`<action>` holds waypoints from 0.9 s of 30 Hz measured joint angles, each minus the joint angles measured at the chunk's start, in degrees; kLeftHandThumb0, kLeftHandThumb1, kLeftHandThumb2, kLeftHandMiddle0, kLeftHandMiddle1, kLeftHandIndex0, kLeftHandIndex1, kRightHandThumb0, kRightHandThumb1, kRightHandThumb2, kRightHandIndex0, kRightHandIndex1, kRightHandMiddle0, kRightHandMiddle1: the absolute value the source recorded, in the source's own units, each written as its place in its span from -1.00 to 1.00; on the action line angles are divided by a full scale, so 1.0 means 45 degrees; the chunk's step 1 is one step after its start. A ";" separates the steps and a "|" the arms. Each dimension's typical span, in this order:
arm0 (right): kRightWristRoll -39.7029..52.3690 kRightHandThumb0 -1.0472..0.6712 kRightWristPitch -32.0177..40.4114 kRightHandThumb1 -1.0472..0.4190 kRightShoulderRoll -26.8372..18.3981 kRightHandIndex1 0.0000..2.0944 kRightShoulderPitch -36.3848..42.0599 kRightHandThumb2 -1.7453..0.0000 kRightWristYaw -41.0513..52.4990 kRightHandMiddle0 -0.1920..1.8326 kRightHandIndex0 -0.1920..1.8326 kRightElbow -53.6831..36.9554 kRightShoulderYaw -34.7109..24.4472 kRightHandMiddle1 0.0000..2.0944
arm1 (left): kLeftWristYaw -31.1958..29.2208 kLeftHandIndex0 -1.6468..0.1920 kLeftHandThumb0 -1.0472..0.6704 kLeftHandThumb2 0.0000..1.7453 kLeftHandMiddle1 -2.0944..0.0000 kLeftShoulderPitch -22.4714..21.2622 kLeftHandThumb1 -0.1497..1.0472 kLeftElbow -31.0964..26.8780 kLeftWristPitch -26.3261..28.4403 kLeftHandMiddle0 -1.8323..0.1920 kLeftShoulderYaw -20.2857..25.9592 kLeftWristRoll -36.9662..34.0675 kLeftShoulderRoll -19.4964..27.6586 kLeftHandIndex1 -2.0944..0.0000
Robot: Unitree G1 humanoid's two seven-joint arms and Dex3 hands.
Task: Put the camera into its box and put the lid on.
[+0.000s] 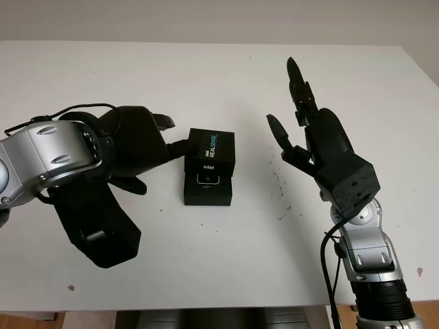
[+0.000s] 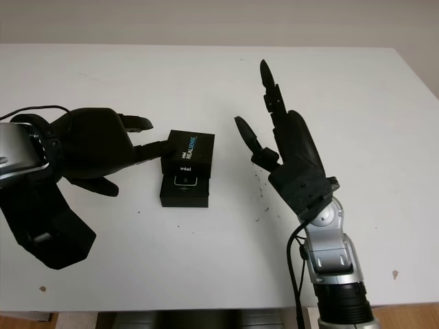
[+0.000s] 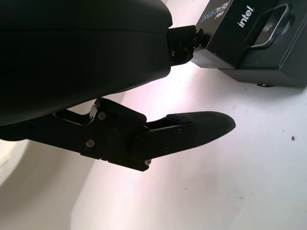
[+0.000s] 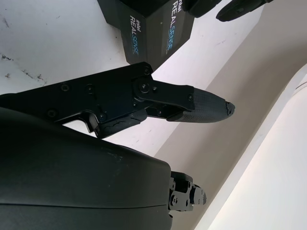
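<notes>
Resting mid-table: black box, lid askew on its far part. Left hand just left, one fingertip touching lid, gripping nothing. Right hand open, raised right of box.

White "intel" wordmark on the near face of the small black cardboard box's lid, "intel REALSENSE" in white and blue lettering running along the side of the black box lid beside it
</notes>
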 measured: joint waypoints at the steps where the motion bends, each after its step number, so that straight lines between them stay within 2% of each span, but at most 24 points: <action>1: 0.0001 -0.62 0.0001 -1.00 0.0000 -0.94 0.0000 0.36 0.0000 -0.89 -0.88 0.0000 -0.0001 -0.95 | -0.0030 0.64 -0.56 -0.30 0.90 0.0040 1.00 0.0101 0.0176 0.63 0.0317 -0.0563 -0.0081 0.86; 3: 0.0011 -0.61 0.0006 -1.00 0.0001 -0.95 -0.0001 0.36 0.0000 -0.89 -0.88 0.0001 -0.0002 -0.95 | -0.0293 0.61 -0.55 -0.32 0.91 0.0118 1.00 0.0198 0.0929 0.60 0.0863 -0.1723 -0.0398 0.86; 5: 0.0038 -0.61 0.0006 -1.00 -0.0001 -0.95 -0.0001 0.36 0.0003 -0.89 -0.88 0.0003 -0.0010 -0.95 | -0.0482 0.51 -0.52 -0.42 0.78 0.0173 1.00 0.0204 0.1922 0.43 0.1384 -0.2637 -0.0676 0.83; 6: 0.0034 -0.62 0.0002 -1.00 -0.0007 -0.94 -0.0004 0.36 0.0003 -0.89 -0.88 0.0012 -0.0018 -0.95 | -0.0448 0.39 -0.51 -0.47 0.00 0.0236 1.00 0.0225 0.2560 0.44 0.1800 -0.3236 -0.0923 0.79; 7: 0.0003 -0.62 0.0002 -1.00 -0.0026 -0.94 -0.0005 0.35 0.0001 -0.89 -0.87 0.0029 -0.0016 -0.95 | -0.0326 0.25 -0.48 -0.51 -0.59 0.0272 1.00 0.0252 0.3194 0.32 0.2238 -0.3881 -0.1214 0.73; 8: -0.0032 -0.62 0.0002 -1.00 -0.0047 -0.94 -0.0006 0.35 0.0001 -0.89 -0.87 0.0040 -0.0014 -0.95 | -0.0258 0.19 -0.47 -0.52 -0.78 0.0272 1.00 0.0278 0.3812 0.27 0.2619 -0.4452 -0.1480 0.70; 9: -0.0067 -0.62 0.0002 -1.00 -0.0062 -0.94 -0.0005 0.35 0.0001 -0.89 -0.87 0.0044 -0.0010 -0.95 | -0.0243 0.13 -0.46 -0.53 -0.74 0.0268 1.00 0.0309 0.4314 0.27 0.2898 -0.4931 -0.1639 0.66; 13: -0.0102 -0.62 0.0002 -1.00 -0.0162 -0.94 -0.0005 0.34 0.0020 -0.88 -0.87 0.0063 -0.0023 -0.95 | -0.0841 0.13 -0.41 -0.55 0.08 0.0115 1.00 0.0565 0.6127 0.16 0.3400 -0.6829 -0.1840 0.41; 14: -0.0101 -0.62 0.0001 -1.00 -0.0165 -0.94 -0.0005 0.34 0.0030 -0.88 -0.87 0.0070 -0.0025 -0.95 | -0.1038 0.13 -0.41 -0.55 0.17 0.0027 1.00 0.0566 0.6473 0.14 0.3425 -0.7184 -0.1840 0.40; 15: -0.0097 -0.62 0.0001 -1.00 -0.0169 -0.94 -0.0005 0.34 0.0048 -0.88 -0.87 0.0074 -0.0025 -0.95 | -0.1220 0.15 -0.40 -0.56 0.16 -0.0055 1.00 0.0573 0.6842 0.14 0.3444 -0.7495 -0.1835 0.46; 16: -0.0098 -0.62 -0.0001 -1.00 -0.0178 -0.94 -0.0005 0.34 0.0066 -0.88 -0.87 0.0081 -0.0027 -0.95 | -0.1387 0.14 -0.40 -0.56 0.04 -0.0118 1.00 0.0567 0.7128 0.16 0.3452 -0.7782 -0.1831 0.51; 17: -0.0096 -0.62 -0.0001 -1.00 -0.0180 -0.94 -0.0005 0.35 0.0074 -0.88 -0.87 0.0083 -0.0027 -0.95 | -0.1513 0.11 -0.39 -0.56 0.04 -0.0149 1.00 0.0549 0.7329 0.17 0.3453 -0.7996 -0.1821 0.58; 19: -0.0098 -0.62 -0.0001 -1.00 -0.0180 -0.95 -0.0005 0.35 0.0075 -0.88 -0.87 0.0085 -0.0027 -0.95 | -0.1586 0.08 -0.39 -0.56 -0.14 -0.0153 1.00 0.0542 0.7455 0.21 0.3452 -0.8189 -0.1766 0.63; 21: -0.0106 -0.63 0.0000 -1.00 -0.0181 -0.95 -0.0004 0.35 0.0075 -0.88 -0.87 0.0087 -0.0027 -0.95 | -0.1528 0.08 -0.41 -0.55 -0.23 -0.0157 1.00 0.0537 0.7432 0.26 0.3451 -0.8170 -0.1641 0.64; 22: -0.0107 -0.63 0.0000 -1.00 -0.0184 -0.95 -0.0005 0.35 0.0075 -0.88 -0.87 0.0090 -0.0027 -0.95 | -0.1461 0.11 -0.42 -0.54 -0.35 -0.0177 1.00 0.0537 0.7448 0.31 0.3439 -0.8046 -0.1594 0.54; 23: -0.0107 -0.62 0.0000 -1.00 -0.0184 -0.95 -0.0005 0.35 0.0075 -0.88 -0.87 0.0095 -0.0027 -0.95 | -0.1368 0.29 -0.43 -0.54 -0.32 -0.0223 1.00 0.0539 0.7536 0.39 0.3415 -0.7911 -0.1569 0.33; 24: -0.0109 -0.62 0.0000 -1.00 -0.0184 -0.95 -0.0005 0.35 0.0075 -0.89 -0.88 0.0099 -0.0026 -0.95 | -0.1221 0.39 -0.44 -0.55 -0.21 -0.0289 1.00 0.0551 0.7664 0.43 0.3405 -0.7787 -0.1567 0.25; 25: -0.0113 -0.62 0.0000 -1.00 -0.0187 -0.95 -0.0004 0.35 0.0075 -0.89 -0.88 0.0102 -0.0025 -0.95 | -0.0955 0.46 -0.45 -0.58 0.00 -0.0345 1.00 0.0602 0.7670 0.43 0.3406 -0.7664 -0.1582 0.29; 26: -0.0118 -0.62 0.0000 -1.00 -0.0195 -0.95 -0.0004 0.35 0.0076 -0.88 -0.87 0.0107 -0.0025 -0.95 | -0.0567 0.51 -0.48 -0.66 0.41 -0.0419 1.00 0.0769 0.7565 0.43 0.3417 -0.7550 -0.1640 0.45; 27: -0.0119 -0.61 0.0000 -1.00 -0.0197 -0.95 -0.0005 0.35 0.0078 -0.88 -0.87 0.0111 -0.0025 -0.95 | -0.0164 0.51 -0.49 -0.70 0.63 -0.0497 1.00 0.1095 0.7310 0.42 0.3429 -0.7466 -0.1733 0.58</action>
